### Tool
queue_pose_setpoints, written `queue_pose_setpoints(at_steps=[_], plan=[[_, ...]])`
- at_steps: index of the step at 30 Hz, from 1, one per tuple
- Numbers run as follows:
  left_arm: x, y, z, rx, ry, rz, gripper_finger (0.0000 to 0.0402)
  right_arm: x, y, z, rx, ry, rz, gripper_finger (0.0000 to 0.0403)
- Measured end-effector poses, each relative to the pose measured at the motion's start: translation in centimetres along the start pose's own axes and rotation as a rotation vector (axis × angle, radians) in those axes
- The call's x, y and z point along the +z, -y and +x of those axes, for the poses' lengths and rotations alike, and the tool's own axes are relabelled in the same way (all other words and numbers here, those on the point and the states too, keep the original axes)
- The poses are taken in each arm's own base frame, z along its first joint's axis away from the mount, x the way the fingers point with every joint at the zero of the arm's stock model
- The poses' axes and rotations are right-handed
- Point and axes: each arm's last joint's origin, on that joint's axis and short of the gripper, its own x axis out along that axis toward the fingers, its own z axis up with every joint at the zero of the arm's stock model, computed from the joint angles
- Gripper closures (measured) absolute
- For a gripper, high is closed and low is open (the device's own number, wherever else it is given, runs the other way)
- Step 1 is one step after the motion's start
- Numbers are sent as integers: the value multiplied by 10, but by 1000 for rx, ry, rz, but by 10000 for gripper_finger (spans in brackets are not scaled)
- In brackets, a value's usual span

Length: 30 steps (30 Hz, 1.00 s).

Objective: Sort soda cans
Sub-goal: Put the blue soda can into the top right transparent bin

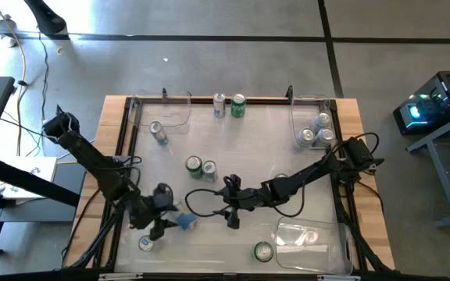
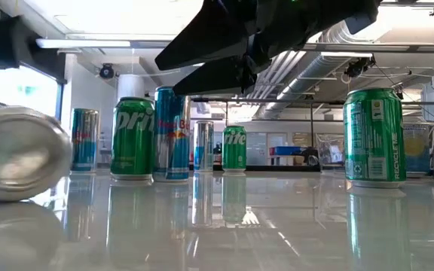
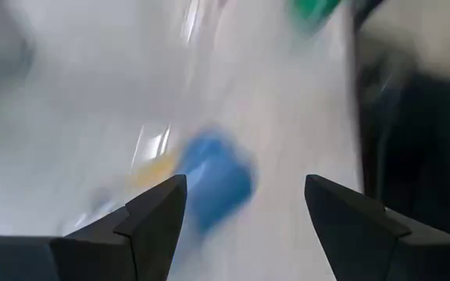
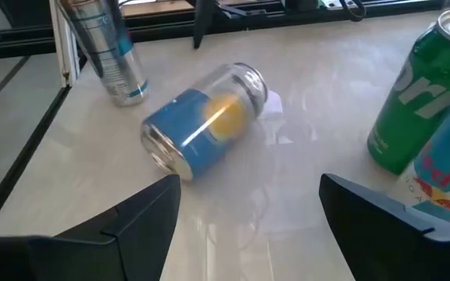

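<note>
Bright, even light from ceiling strips glares off the glossy table (image 2: 224, 226), which mirrors the upright cans (image 2: 374, 135) standing on it. The left wrist view is heavily motion-blurred, the blue can (image 3: 216, 179) a smear; the lying can nearest the low camera (image 2: 21, 154) is soft.

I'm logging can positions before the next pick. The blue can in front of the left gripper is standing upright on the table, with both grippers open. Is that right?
Not quite. The blue can lies on its side, not upright; the right wrist view shows it tipped over on the table. It sits just ahead of the left gripper, but both that and the right gripper are only partly open.
</note>
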Motion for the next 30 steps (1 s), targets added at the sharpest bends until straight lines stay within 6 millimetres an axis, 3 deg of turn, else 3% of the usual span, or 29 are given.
queue_pose_setpoints(at_steps=[4,9,13,18,23,30], plan=[[-1,2,-15,70,-245,-9,147,0,3,1,-7,-5,-20,102],[-11,-4,3,102,-392,-11,147,2,9,2,-19,4,-39,102],[-9,-7,23,176,-366,27,147,3,11,2,-24,4,-51,102],[6,-6,38,214,-198,71,147,11,10,-4,-9,27,-81,102],[28,1,27,213,-89,97,147,21,6,-8,87,51,-90,102],[21,2,17,164,-230,-3,147,37,1,-2,193,-3,-82,102]])
